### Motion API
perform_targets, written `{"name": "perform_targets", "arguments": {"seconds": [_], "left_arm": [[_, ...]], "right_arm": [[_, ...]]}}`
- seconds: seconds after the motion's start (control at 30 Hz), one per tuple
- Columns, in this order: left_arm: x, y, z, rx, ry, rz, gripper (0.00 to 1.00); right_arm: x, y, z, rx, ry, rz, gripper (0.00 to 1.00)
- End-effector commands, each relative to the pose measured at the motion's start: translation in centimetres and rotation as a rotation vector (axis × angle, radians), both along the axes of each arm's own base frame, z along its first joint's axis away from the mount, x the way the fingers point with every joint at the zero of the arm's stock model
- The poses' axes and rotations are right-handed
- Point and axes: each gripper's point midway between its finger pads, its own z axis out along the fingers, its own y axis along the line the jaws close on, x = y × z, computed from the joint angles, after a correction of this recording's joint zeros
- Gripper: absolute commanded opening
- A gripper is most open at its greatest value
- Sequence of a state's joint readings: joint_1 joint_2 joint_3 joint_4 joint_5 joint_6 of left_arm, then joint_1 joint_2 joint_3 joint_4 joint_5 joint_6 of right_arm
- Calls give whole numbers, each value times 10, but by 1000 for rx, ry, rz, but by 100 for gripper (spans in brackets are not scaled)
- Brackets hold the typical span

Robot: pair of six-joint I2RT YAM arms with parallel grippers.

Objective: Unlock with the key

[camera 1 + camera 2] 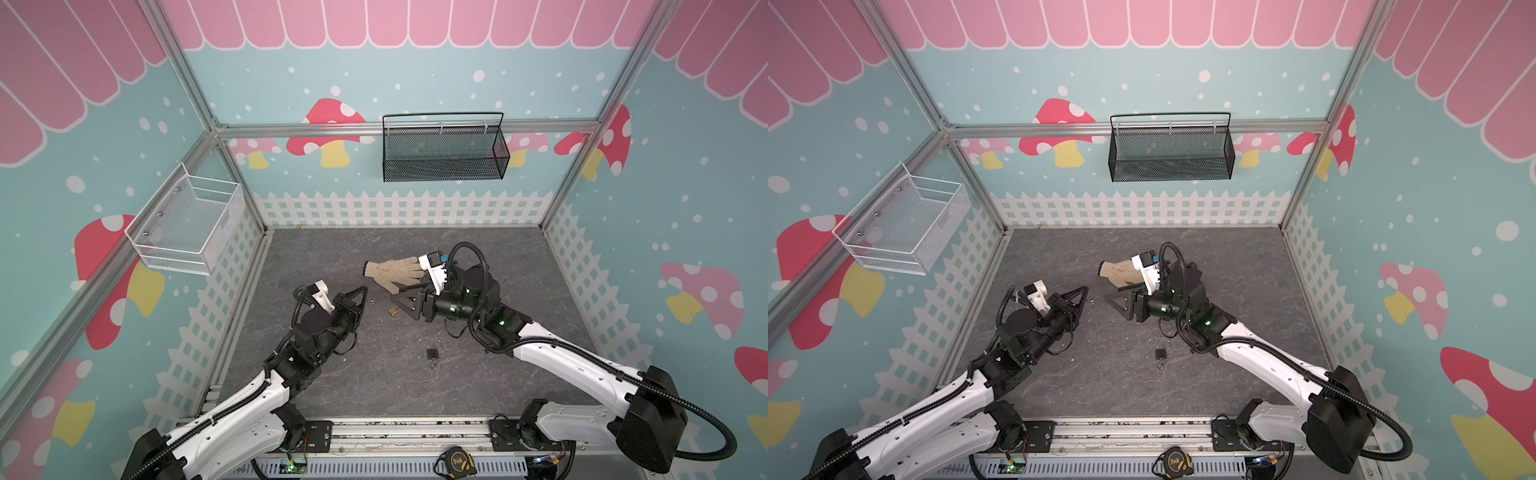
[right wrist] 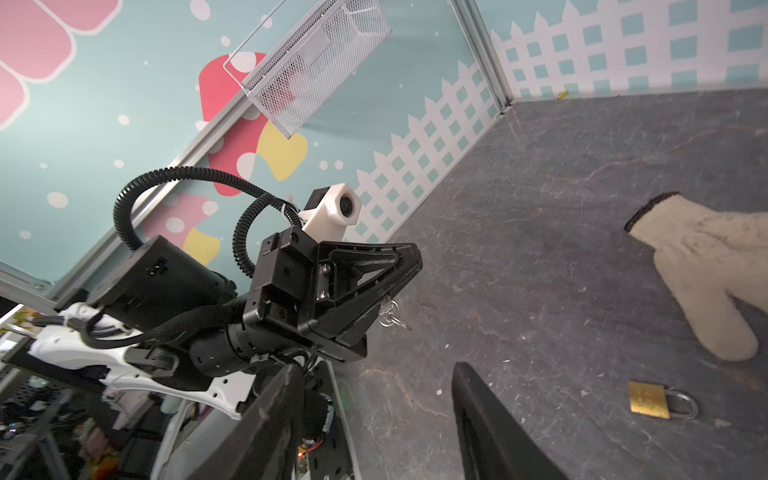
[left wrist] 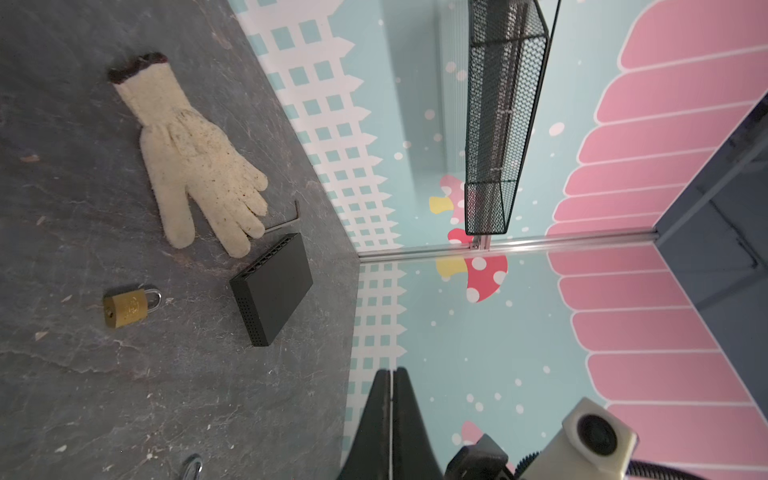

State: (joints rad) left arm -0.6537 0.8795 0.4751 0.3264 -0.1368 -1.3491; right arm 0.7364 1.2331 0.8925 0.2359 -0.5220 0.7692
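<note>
left gripper (image 3: 390, 376) has its two fingers pressed flat together, seam to seam, and hangs above the table left of the middle. a small silver key (image 2: 388, 312) on a ring is caught at the edge of those fingers and dangles clear of the surface. right gripper (image 2: 374, 366) faces it from the right, high over the table, its jaws standing apart with nothing between them.

grey stone-patterned table (image 1: 332, 257) fills the floor of the cell. black mesh basket (image 1: 444, 153) hangs on the back wall and white mesh basket (image 1: 187, 224) on the left wall. cream knitted glove (image 1: 392, 269) lies flat behind the two grippers, cuff to the left and fingers toward the right arm's wrist. flat black box (image 3: 272, 291) lies just beside the glove's fingertips; in both top views the right arm largely hides it. yellow and black tape measure (image 1: 455, 459) sits on the front rail between the arm bases.

dark padlock (image 1: 432, 354) lies alone on the table nearer the front, well apart from the rest. brass padlock (image 3: 126, 308) lies on its side on the table, shackle seated in the body. it is near the glove and well below the right gripper's fingers, and neither gripper touches it. thin l-shaped hex key (image 3: 286, 222) lies at the glove's fingertips, between them and the box.
</note>
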Motion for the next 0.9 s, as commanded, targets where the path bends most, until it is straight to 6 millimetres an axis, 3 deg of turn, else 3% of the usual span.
{"name": "perform_targets", "arguments": {"seconds": [0.0, 0.23, 0.47, 0.87], "left_arm": [[-5, -25, 16, 89, -156, -149, 0], [-5, -46, 26, 110, -247, -241, 0], [-8, -45, 29, 129, -292, -245, 0], [-12, -46, 42, 110, -343, -260, 0]], "right_arm": [[-18, 6, -4, 11, 134, 117, 60], [-9, 16, -10, 13, 180, 153, 59], [-4, 23, -16, 43, 210, 200, 51], [-5, 18, -19, 78, 216, 218, 37]]}}
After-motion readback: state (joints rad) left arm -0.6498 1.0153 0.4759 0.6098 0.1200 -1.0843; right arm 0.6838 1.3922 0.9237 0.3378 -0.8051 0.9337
